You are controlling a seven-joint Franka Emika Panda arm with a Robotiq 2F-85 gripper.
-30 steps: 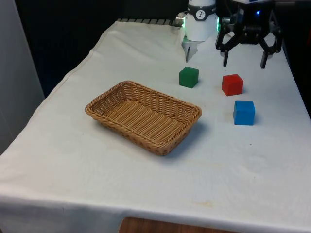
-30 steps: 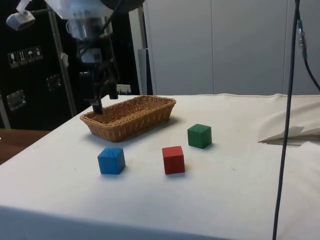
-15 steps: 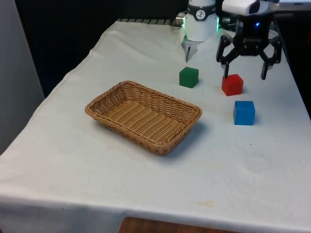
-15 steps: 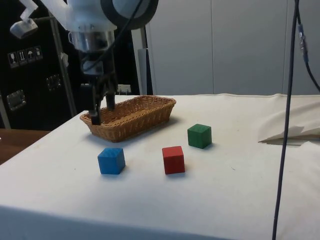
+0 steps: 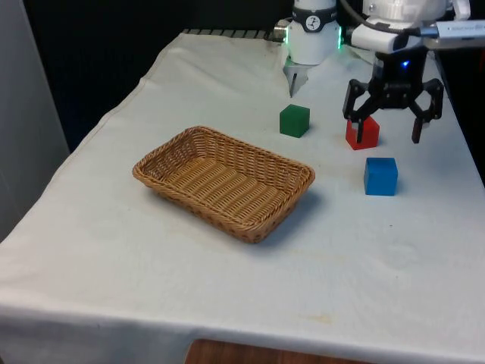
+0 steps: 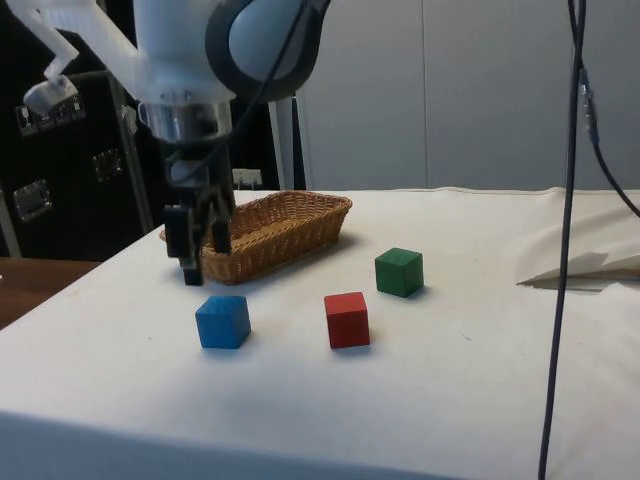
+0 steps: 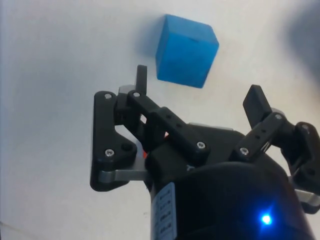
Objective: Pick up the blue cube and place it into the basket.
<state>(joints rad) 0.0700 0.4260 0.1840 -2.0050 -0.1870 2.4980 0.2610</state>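
Blue cube [image 5: 380, 176] is sitting on the white cloth of the table [image 5: 114, 250] toward the front view's right, nearest the camera of the three cubes; going across the front view from its left, the wicker basket [image 5: 224, 181] is lying open-side up near the middle of the cloth; the green cube [image 5: 294, 120] is standing beyond the basket's far corner; the red cube [image 5: 365, 133] is resting just beyond the blue one, apart from it, and is being partly covered by one finger; the gripper [image 5: 393, 123] is hanging above the cloth over the blue cube, its fingers spread wide and holding nothing; compared with a second ago it is sitting lower and nearer the blue cube, having come almost straight down toward it, while the basket and all three cubes are lying where they were; in the side view the gripper [image 6: 198, 250] is hovering above the blue cube [image 6: 223, 321], in front of the basket [image 6: 262, 231], clear of the cube's top; in the wrist view the blue cube [image 7: 185, 50] is lying just past the tips of the spread fingers [image 7: 142, 79], not between them.
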